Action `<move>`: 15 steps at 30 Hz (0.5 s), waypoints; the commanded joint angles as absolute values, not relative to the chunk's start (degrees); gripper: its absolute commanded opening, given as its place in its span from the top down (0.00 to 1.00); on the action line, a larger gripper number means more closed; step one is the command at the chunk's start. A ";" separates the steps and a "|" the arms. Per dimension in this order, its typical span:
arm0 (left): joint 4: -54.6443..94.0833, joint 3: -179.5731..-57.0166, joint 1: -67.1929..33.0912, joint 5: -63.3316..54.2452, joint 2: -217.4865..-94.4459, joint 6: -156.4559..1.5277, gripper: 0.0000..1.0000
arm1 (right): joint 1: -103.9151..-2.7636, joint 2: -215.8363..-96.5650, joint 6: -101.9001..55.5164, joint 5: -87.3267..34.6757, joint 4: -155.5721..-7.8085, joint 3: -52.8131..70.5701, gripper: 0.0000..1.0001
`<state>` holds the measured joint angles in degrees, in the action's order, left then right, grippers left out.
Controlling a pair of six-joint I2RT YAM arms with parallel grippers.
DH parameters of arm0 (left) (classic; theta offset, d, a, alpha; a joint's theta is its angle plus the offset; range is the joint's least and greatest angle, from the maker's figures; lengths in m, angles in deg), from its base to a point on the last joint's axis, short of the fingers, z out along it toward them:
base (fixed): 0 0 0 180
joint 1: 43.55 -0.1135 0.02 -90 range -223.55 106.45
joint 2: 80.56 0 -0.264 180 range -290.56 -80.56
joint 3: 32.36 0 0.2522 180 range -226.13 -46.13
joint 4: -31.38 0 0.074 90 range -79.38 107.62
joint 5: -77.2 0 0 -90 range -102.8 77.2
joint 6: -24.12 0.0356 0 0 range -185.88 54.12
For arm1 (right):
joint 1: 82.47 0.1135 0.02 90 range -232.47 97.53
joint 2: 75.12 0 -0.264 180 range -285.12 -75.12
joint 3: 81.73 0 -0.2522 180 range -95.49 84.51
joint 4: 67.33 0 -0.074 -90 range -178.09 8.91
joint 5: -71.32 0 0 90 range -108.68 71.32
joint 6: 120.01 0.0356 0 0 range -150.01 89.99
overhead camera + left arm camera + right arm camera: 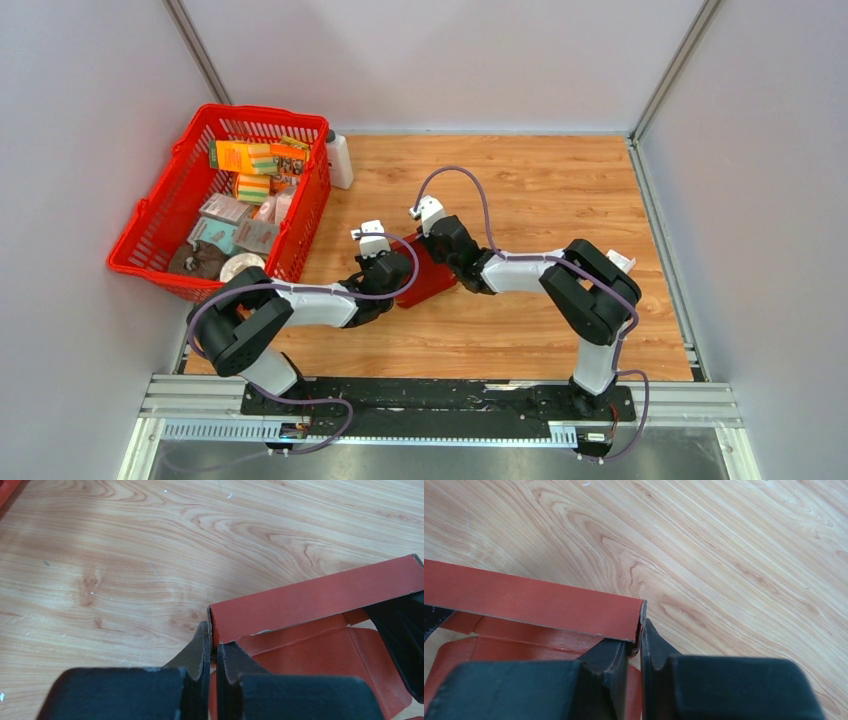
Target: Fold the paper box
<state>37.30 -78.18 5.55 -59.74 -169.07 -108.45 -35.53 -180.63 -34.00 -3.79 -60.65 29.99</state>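
Dark red cardboard is nipped by both arms. The left tool (pixel 212 640) has its two black fingers drawn together on the left end of a raised side strip of the paper box (pixel 310 597), right at the corner. The right tool (pixel 639 636) is clamped the same way on the opposite end of that strip, where the card bends round the corner. The strip stands upright between them and spans the gap from one tool to the other. Behind and below it, the rest of the sheet lies lower, with creased panels and a loose flap, so the box is only partly formed. In the left wrist view, a dark part of the other tool shows at the far right edge, against the card. From above, the box sits near the middle of the wooden bench (pixel 560 200), under the two wrists, which meet over it. A red mesh basket (pixel 160 215) holding printed packages (pixel 240 157) stands well to the left. A white bottle (pixel 339 160) stands just beside the basket's far right corner.
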 commanded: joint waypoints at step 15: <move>-2.16 -95.53 5.23 -65.28 -175.04 -138.30 1.00 | -33.51 -180.51 -35.63 3.38 -47.62 34.59 1.00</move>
